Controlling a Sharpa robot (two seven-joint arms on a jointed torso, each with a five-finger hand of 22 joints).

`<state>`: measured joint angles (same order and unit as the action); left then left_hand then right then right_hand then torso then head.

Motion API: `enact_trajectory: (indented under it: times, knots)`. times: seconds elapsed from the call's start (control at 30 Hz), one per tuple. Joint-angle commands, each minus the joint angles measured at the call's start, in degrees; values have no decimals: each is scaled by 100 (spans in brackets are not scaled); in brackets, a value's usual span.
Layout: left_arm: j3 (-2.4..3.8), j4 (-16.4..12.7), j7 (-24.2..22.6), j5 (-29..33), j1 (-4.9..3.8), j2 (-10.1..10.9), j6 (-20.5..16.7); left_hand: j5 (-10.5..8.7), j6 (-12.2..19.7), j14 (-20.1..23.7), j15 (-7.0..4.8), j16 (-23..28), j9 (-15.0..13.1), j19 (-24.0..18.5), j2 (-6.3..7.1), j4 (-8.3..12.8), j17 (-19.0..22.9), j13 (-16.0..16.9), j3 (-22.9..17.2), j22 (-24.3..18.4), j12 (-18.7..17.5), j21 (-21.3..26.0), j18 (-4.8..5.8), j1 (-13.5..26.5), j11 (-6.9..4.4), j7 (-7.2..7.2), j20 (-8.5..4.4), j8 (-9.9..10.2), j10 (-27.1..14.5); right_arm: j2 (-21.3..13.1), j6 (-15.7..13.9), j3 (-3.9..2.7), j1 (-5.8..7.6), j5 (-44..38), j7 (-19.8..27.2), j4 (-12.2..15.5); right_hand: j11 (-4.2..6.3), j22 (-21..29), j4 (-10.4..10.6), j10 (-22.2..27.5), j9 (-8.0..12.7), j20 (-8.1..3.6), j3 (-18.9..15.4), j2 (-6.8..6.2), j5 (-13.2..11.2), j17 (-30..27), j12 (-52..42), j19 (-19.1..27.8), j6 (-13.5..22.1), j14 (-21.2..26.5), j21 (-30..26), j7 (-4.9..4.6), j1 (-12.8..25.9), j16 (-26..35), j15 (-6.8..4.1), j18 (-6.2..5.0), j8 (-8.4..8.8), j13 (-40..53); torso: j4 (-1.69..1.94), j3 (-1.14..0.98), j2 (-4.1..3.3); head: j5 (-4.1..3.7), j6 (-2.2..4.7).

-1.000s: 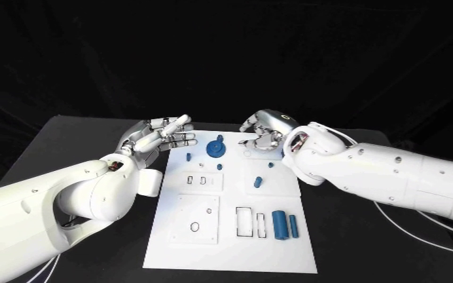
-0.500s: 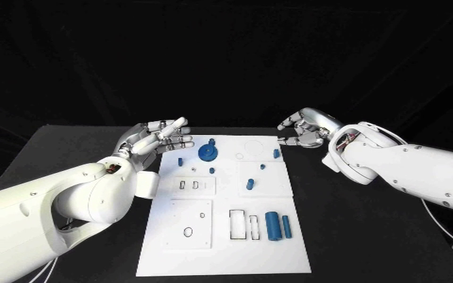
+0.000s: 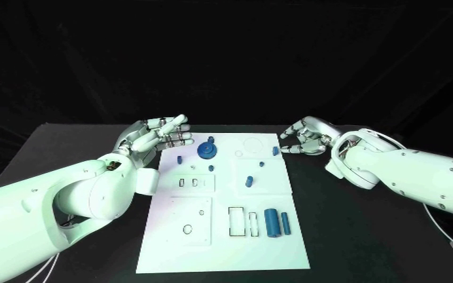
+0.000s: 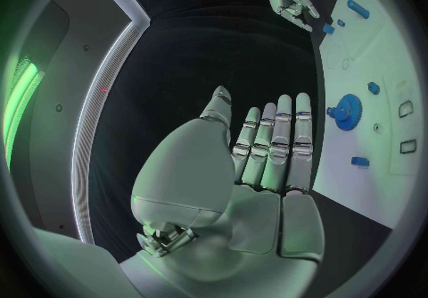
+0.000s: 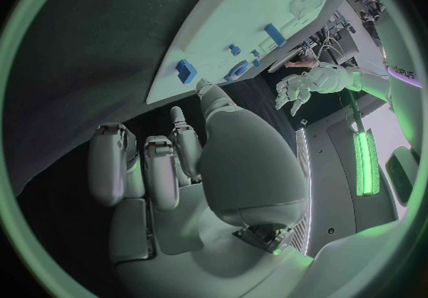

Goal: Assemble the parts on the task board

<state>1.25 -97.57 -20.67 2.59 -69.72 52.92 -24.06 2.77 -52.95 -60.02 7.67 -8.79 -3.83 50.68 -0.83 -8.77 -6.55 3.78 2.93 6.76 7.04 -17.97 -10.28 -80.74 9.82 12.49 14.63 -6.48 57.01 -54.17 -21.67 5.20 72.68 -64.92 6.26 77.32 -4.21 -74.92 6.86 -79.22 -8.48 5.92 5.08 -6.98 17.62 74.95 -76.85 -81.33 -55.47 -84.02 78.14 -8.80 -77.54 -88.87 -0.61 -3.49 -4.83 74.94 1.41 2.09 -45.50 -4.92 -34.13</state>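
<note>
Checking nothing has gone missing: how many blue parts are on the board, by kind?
Gear: 1
Cylinders: 2
Small pieces: 6
Total: 9

The left hand (image 3: 154,135) and right hand (image 3: 304,137) are flanking the task board (image 3: 226,237), leaving it open from above. A blue gear (image 3: 209,149) and small pegs (image 3: 249,181) are standing up between them.

I think this is a robot lab: black curtains (image 3: 226,40) hang behind my black desk (image 3: 57,145).
</note>
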Motion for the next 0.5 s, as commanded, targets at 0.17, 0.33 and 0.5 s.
enact_trajectory:
  times: [0.17, 0.33, 0.5]
  knots:
    - [3, -2, -43, -25, -3, -15, 118, 19, -3, -50, 6, 32, 2, 32, -19, 31, -5, -4, -3, -5, -39, -1, -27, -51, 27, 23, -2, 26, -11, 124, 208, 1, -107, 25, 90, -108, 12, -55, -48, 21, -1, 3, 23, 31, 3, 1267, 5, 17, 2, -540, -29, -17, -103, -15, 52, -10, 36, 219, 2, 6, 2, 4, -30]
    - [2, 3, -41, -25, -3, -14, 116, 19, -3, -50, 6, 32, 2, 32, -19, 31, -5, -4, -3, -5, -39, -1, -27, -51, 27, 23, -2, 26, -11, 194, 212, 0, -140, 24, 75, -149, 14, -73, -71, 7, -10, 5, 50, 75, 6, 1260, -14, 8, -32, -538, -20, -15, -148, -12, 52, -7, 30, 236, 1, 8, 6, 14, -36]
    - [2, 2, -40, -25, -3, -12, 114, 19, -3, -50, 6, 32, 2, 32, -19, 31, -5, -4, -3, -5, -39, -1, -27, -51, 27, 23, -2, 26, -11, 256, 230, 0, -150, -12, 39, -182, 23, -102, -97, -21, -26, 3, 84, 121, 5, 1265, -47, -8, -102, -540, -2, -6, -191, -14, 47, -2, 8, 266, -1, 10, 3, 18, -39]
